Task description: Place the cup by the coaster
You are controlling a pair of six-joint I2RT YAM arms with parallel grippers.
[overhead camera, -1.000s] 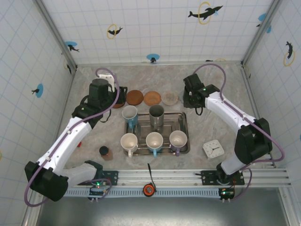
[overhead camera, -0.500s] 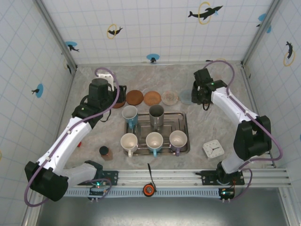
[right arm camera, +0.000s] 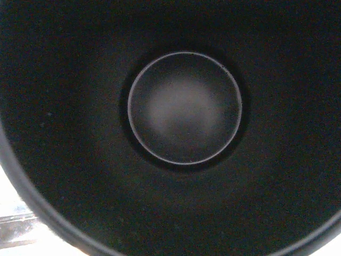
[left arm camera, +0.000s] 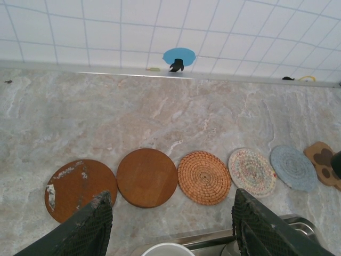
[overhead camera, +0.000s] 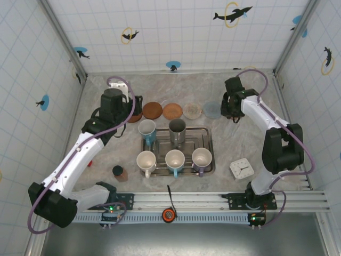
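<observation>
A black cup (right arm camera: 184, 109) fills the right wrist view, seen from above down to its round bottom. My right gripper (overhead camera: 233, 109) is shut on this cup at the back right of the table, just right of the blue-grey coaster (overhead camera: 211, 110). In the left wrist view the cup's dark edge (left arm camera: 337, 163) sits over a brown paw-shaped coaster (left arm camera: 321, 159). My left gripper (left arm camera: 173, 224) hangs open in front of the row of coasters, nothing between its fingers (left arm camera: 90, 224).
The row holds a worn brown coaster (left arm camera: 80, 189), a wooden one (left arm camera: 146, 177), a woven one (left arm camera: 204, 177) and a pastel braided one (left arm camera: 252, 172). A metal tray (overhead camera: 208, 140) carries several mugs. A small clock (overhead camera: 242, 169) and a brown bottle (overhead camera: 119, 173) stand nearer the front.
My right arm has carried the cup rightward and back, from beside the tray's far corner to past the blue-grey coaster. The left arm has not moved.
</observation>
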